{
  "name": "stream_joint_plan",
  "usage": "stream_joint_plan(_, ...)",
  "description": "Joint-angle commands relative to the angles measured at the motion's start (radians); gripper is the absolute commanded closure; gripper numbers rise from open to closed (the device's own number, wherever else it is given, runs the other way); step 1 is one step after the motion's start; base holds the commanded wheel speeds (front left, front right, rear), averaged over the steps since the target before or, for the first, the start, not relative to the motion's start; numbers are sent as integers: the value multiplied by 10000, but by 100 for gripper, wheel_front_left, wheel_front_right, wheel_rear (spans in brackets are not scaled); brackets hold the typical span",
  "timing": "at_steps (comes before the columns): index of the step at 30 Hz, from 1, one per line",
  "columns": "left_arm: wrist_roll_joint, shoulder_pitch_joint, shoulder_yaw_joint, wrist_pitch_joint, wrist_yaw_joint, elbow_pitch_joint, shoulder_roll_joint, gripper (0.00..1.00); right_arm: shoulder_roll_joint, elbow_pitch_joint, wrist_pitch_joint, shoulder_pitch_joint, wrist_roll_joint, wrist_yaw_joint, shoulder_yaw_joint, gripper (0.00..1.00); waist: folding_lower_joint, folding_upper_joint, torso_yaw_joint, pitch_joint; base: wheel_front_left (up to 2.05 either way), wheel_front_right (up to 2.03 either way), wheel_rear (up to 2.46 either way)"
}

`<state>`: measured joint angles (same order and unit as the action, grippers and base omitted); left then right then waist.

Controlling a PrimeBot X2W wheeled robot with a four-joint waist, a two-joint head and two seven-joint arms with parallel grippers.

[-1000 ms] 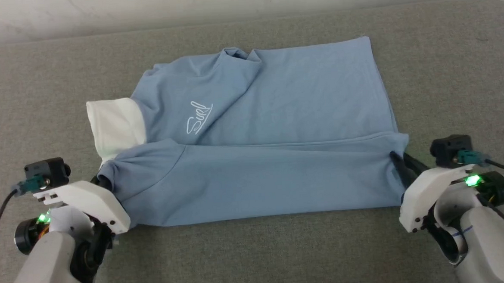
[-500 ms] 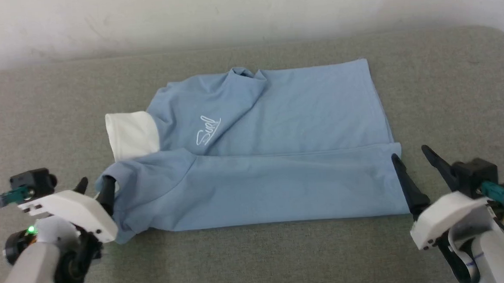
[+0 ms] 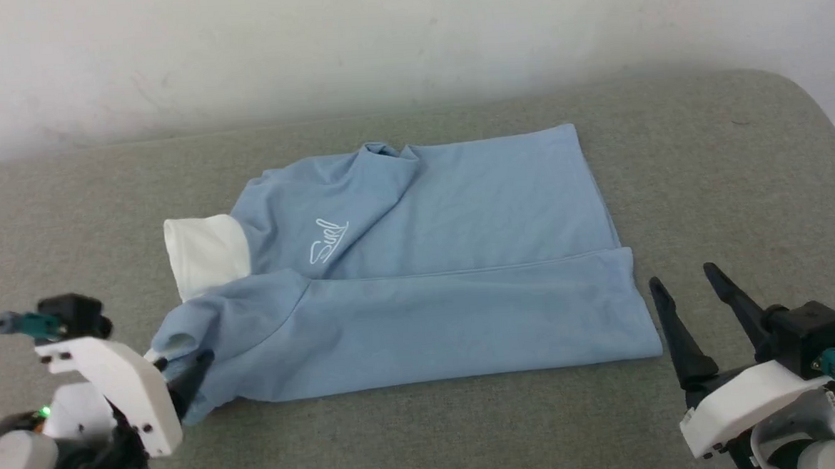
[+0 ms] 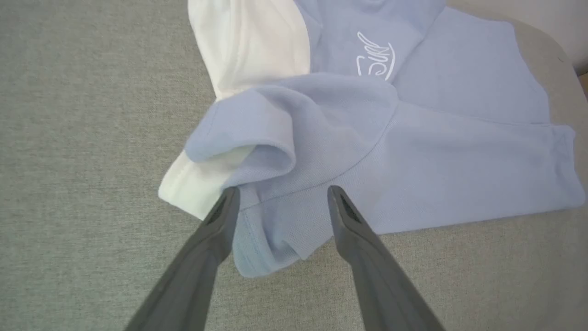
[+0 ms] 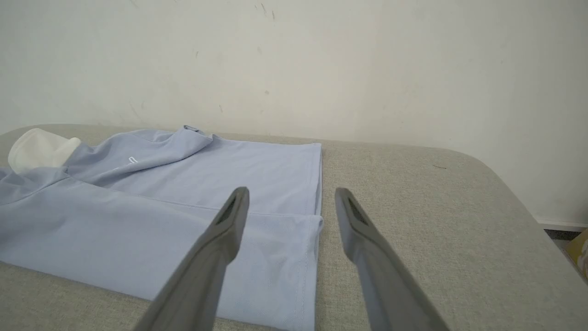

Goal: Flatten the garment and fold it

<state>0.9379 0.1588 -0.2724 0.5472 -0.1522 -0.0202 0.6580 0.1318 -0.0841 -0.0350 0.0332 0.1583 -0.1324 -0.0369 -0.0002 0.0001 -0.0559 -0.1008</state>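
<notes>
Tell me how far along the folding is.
Done: the near side of the shirt lies folded over, lengthwise. In hand: nothing; left pincer open at the bunched sleeve, right pincer open beside the hem. Left: smooth that sleeve, then fold the shirt smaller, probably.

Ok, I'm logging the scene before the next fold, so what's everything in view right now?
garment: one, light blue with white trim, lying on the middle of the surface, near edge folded over
logo: one, white cursive, on the garment's chest
surface: one, grey fabric, under the garment
wall: one, off-white, behind the surface
left gripper: one, dark fingers, open, at the garment's bunched left end
right gripper: one, dark fingers, open, beside the garment's near right corner
</notes>
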Motion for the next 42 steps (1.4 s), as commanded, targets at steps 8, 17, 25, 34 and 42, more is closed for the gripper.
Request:
stream_joint_plan(8, -301, 138, -1034, 555, -28, -1322, -490, 0, -201, -246, -194, 89, 225, 17, -100, 0, 2, -1, -351, -378, 0, 0, 0)
stream_joint_plan(17, -476, 458, -2024, 1174, 467, -2685, -1044, 100, -130, -141, -447, 19, 512, 17, 51, 0, 2, -1, -559, -412, 0, 0, 0)
stream_joint_plan(25, -399, 500, -1859, 841, 687, -2638, -932, 100, 313, 797, -2233, -432, 1347, 17, 42, 0, 2, -1, -661, -382, 0, 0, 0)
stream_joint_plan(34, -564, 772, -1443, 451, 483, -1240, -518, 100, 667, 3407, -3943, -2388, 2401, 17, -738, 0, 2, -1, -328, -659, 0, 0, 0)
stream_joint_plan(42, -643, 970, -1542, 602, 383, -632, -520, 100, 619, 5847, -4804, -4100, 2970, 17, -1975, 0, 2, -1, -64, -887, 0, 0, 0)
